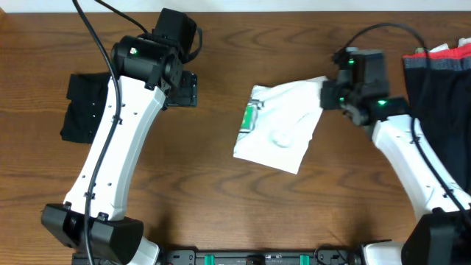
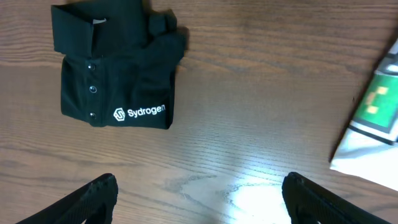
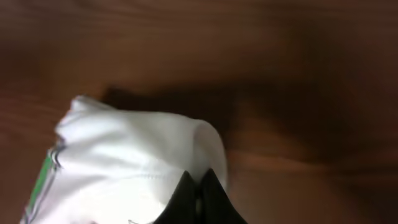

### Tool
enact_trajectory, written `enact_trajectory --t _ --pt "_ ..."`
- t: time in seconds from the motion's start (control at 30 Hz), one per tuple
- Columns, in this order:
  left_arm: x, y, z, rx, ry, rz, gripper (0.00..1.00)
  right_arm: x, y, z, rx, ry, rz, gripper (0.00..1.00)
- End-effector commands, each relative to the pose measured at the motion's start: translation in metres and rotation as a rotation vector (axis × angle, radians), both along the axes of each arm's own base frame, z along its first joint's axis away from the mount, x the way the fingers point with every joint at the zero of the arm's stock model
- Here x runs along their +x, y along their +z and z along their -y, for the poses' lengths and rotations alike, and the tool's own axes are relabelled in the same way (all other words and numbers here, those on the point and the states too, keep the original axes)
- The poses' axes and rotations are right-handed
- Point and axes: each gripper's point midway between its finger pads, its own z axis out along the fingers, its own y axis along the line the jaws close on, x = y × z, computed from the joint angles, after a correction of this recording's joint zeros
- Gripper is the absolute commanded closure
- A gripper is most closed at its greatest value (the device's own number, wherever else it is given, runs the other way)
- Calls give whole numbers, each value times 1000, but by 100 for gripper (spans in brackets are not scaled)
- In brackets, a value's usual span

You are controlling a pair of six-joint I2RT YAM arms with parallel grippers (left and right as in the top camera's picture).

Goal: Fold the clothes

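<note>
The desk (image 1: 221, 206) is dark brown wood with a strong grain, and it all but fills every view; only a thin pale strip of the room beyond it shows, along the top of the overhead frame. At the left of the overhead frame lies a black shirt (image 1: 85, 110), folded small, and the left wrist view shows its button placket and white "Sydrogen" lettering (image 2: 140, 112) in its upper left. At the far right edge of the overhead frame sits a heap of clothes (image 1: 441, 81), dark fabric with red and grey strips at the top, partly behind the right arm. Black cables (image 1: 92, 33) run down from the upper left across the left arm. The left hand (image 1: 184, 88) hovers in the upper middle-left, between the black shirt and the white one, touching neither; its fingers (image 2: 93, 199) stand wide apart over bare wood at the bottom of its own view. The white T-shirt (image 1: 283, 129) lies at the centre of the overhead frame, roughly folded into a skewed square, with its green-and-white logo patch (image 1: 252, 116) on its left edge. The right hand (image 1: 327, 96) is at the shirt's upper right corner, and from its wrist its fingertips (image 3: 199, 193) are pinched together on the white cloth, which bulges up to the left of them and casts a shadow on the wood.
</note>
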Motion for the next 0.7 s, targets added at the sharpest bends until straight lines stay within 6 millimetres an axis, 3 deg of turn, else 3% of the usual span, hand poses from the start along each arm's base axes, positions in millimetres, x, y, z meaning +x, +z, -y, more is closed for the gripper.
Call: enact_trajectory --t 0.0,0.07,0.1,0.13,0.23,0.37,0.5,0.67 --pt "0 6 -3 4 5 19 13 0 -18 13 -45 1 -44 88" --pt "0 6 -3 4 5 18 13 -1 -28 13 -56 10 -72 60" --pt "0 6 -3 4 5 18 12 -3 -35 14 -77 28 -90 40" --pt "0 6 -3 4 5 17 12 -4 -41 19 -102 24 -108 35" --pt "0 6 -3 4 5 17 12 -12 -48 21 -116 18 -149 36" --pt "0 6 -3 4 5 18 10 -27 -40 -13 39 136 -180 41" --pt "0 6 -3 4 5 18 8 -66 -19 -56 210 307 -241 46" --pt "3 7 -2 1 5 29 7 -104 -22 -79 124 393 -324 43"
